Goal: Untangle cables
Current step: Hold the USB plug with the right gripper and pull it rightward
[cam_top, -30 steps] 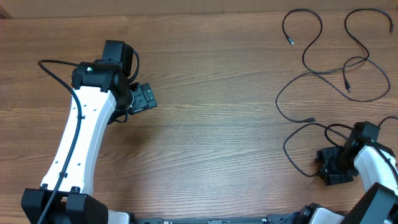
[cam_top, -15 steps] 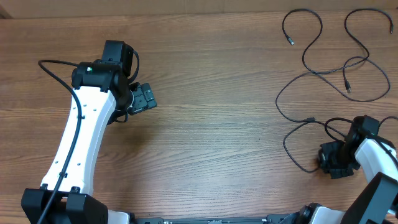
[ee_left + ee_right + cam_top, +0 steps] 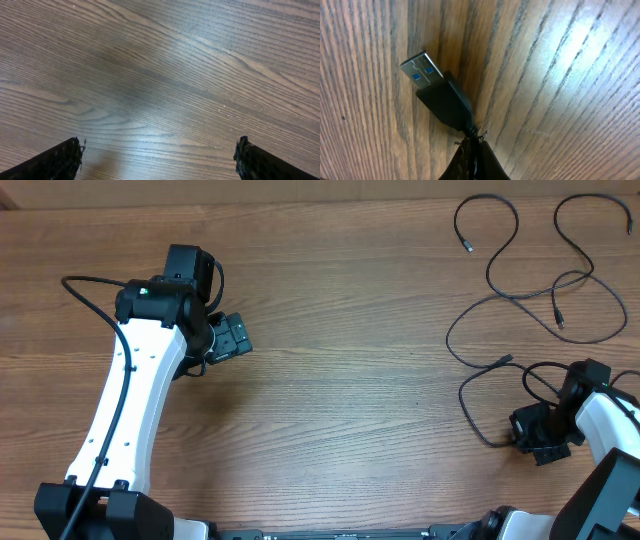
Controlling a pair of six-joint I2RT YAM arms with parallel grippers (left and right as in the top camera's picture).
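Note:
Several thin black cables [image 3: 520, 295] lie in loose crossing curves at the table's far right. One cable [image 3: 468, 408] loops down to my right gripper [image 3: 538, 438]. In the right wrist view that gripper [image 3: 474, 145] is shut on the cord just behind a black USB plug [image 3: 437, 85] with a blue insert, which hangs close over the wood. My left gripper [image 3: 232, 337] is far off at the left. In its wrist view it [image 3: 159, 157] stands wide open over bare wood, one fingertip [image 3: 65, 161] at each lower corner.
The wooden table [image 3: 350, 400] stretches between the two arms. A thicker black arm cable [image 3: 95, 285] arcs beside the left arm. The cables' small plug ends [image 3: 466, 246] lie near the back right edge.
My right gripper has closed on the cable's plug end and shifted slightly back. The cable's near loop has followed it back. The left arm has not moved.

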